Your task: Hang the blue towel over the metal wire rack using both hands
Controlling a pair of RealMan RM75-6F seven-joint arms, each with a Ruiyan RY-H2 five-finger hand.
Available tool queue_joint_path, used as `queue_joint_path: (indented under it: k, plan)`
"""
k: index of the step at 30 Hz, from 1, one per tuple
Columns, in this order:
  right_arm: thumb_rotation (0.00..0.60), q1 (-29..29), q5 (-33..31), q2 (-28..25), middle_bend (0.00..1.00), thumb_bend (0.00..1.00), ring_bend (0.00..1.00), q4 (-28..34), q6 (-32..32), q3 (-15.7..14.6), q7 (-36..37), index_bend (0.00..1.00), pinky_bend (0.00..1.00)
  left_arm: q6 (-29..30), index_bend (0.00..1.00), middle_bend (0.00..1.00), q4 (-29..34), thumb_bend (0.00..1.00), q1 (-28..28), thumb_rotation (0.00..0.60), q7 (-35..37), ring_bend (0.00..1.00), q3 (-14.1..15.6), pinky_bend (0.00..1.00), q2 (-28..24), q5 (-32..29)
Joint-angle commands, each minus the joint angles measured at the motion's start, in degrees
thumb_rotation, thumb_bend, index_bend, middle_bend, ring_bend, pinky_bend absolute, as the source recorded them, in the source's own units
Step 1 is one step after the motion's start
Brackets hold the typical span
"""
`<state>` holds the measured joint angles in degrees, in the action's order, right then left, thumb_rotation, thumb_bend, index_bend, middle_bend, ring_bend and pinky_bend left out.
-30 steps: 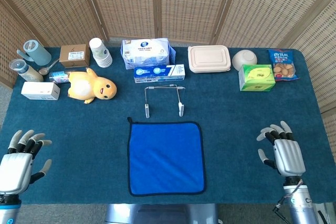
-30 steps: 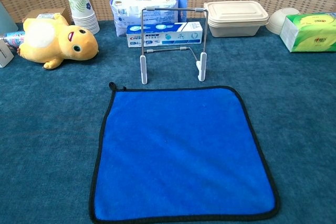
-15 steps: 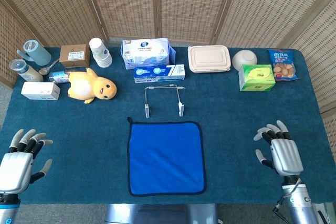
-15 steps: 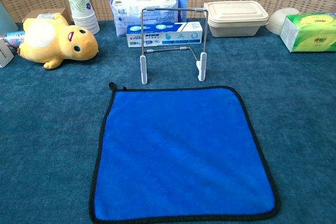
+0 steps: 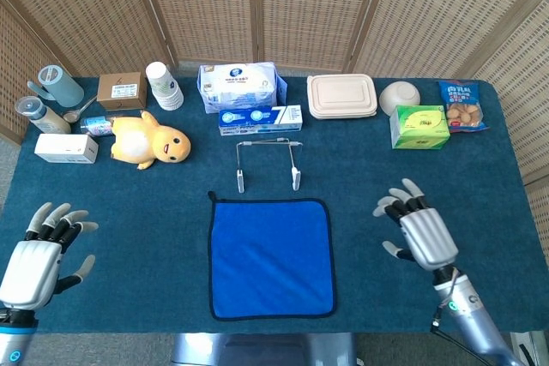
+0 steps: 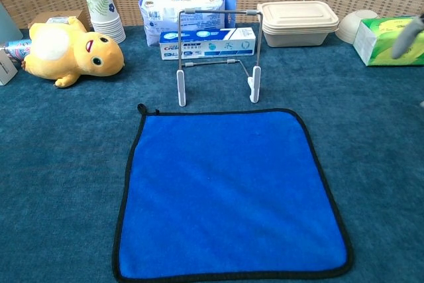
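Note:
The blue towel (image 5: 271, 256) (image 6: 229, 191) lies flat on the table near the front edge, black-trimmed with a small loop at its far left corner. Just behind it stands the metal wire rack (image 5: 268, 163) (image 6: 217, 54) on white feet, bare. My left hand (image 5: 43, 255) hovers at the front left, fingers spread, holding nothing. My right hand (image 5: 414, 229) hangs to the right of the towel, fingers spread and empty; only a blurred fingertip (image 6: 409, 36) of it shows at the right edge of the chest view.
A yellow plush duck (image 5: 151, 141) lies left of the rack. Along the back stand paper cups (image 5: 163, 84), a tissue pack (image 5: 241, 85), a toothpaste box (image 5: 260, 119), a lidded container (image 5: 342, 96), a bowl (image 5: 400, 96), a green tissue box (image 5: 419, 126) and a snack bag (image 5: 461, 105).
My right hand has moved left and forward toward the towel's right side, its fingertip entering the chest view. My left hand has shifted slightly inward. The towel and rack are unmoved.

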<state>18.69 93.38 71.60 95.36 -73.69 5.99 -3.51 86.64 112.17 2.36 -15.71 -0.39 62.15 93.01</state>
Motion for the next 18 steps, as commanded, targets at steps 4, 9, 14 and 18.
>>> queue_joint_path:
  k: [4, 9, 14, 18]
  plan:
    - [0.6, 5.8, 7.0, 5.1, 0.32, 0.02, 0.16, -7.8, 1.9, -0.5, 5.2, 0.33, 0.1, -1.1, 0.33, 0.26, 1.4, 0.42, 0.7, 0.6, -0.6, 0.15, -0.3, 0.03, -0.8, -0.7]
    - [0.6, 9.1, 9.5, 8.2, 0.32, 0.0, 0.13, -12.3, 3.2, -1.2, 7.5, 0.32, 0.1, -1.5, 0.32, 0.26, 2.2, 0.42, 1.1, 0.6, -0.9, 0.15, -0.5, 0.03, -1.1, -1.1]
    - [0.6, 11.3, 11.4, 11.4, 0.32, 0.0, 0.12, -16.8, 3.1, -2.0, 9.7, 0.28, 0.1, -1.8, 0.32, 0.25, 2.4, 0.42, 1.4, 0.6, -1.2, 0.15, -0.5, 0.03, -1.3, -1.6]
    - [0.6, 12.8, 13.3, 13.7, 0.32, 0.0, 0.1, -21.4, 2.2, -3.1, 11.0, 0.24, 0.1, -2.0, 0.32, 0.25, 2.6, 0.42, 1.5, 0.6, -1.4, 0.15, -0.5, 0.03, -1.4, -1.9]
